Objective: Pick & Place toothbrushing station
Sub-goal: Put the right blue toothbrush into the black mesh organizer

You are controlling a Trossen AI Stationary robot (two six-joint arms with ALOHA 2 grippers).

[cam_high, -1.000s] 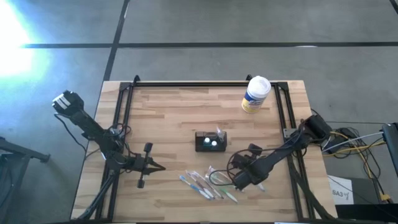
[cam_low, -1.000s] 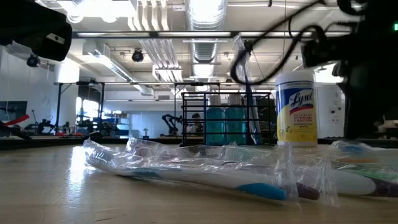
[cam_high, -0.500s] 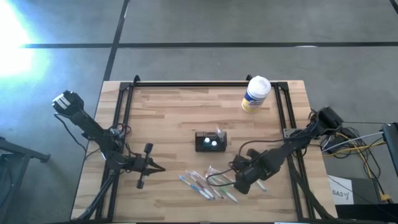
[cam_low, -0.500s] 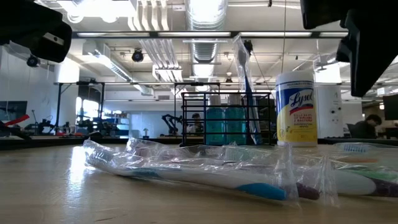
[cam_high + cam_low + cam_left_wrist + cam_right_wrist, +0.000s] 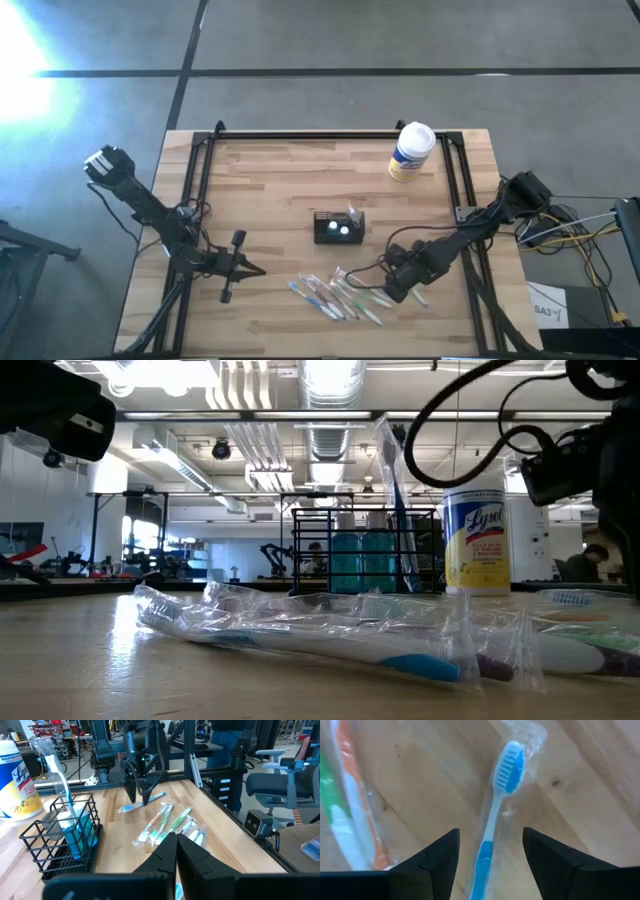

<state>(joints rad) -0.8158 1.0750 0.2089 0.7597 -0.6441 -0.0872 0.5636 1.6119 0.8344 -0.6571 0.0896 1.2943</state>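
Note:
The toothbrushing station (image 5: pixel 339 228) is a black wire holder at mid-table, standing on its base. A wrapped toothbrush (image 5: pixel 56 772) stands upright in it. Nearer the front edge lie several wrapped toothbrushes (image 5: pixel 335 295). At the right end of that pile my right gripper (image 5: pixel 490 870) points down, open. Its fingers stand on either side of a blue toothbrush (image 5: pixel 495 805) that lies flat on the table in a clear wrapper. My left gripper (image 5: pixel 232 266) waits shut at the table's near left, holding nothing.
A white-and-yellow wipes canister (image 5: pixel 411 152) stands at the far right. A black frame (image 5: pixel 320 136) runs along the table's far edge and sides. Bare wood lies between the station and the far edge. A person sits in the room beyond (image 5: pixel 230 740).
The rear part of my right arm has swung toward the table's right edge, while its gripper has stayed at the right end of the toothbrush pile. The station and the toothbrushes lie as before.

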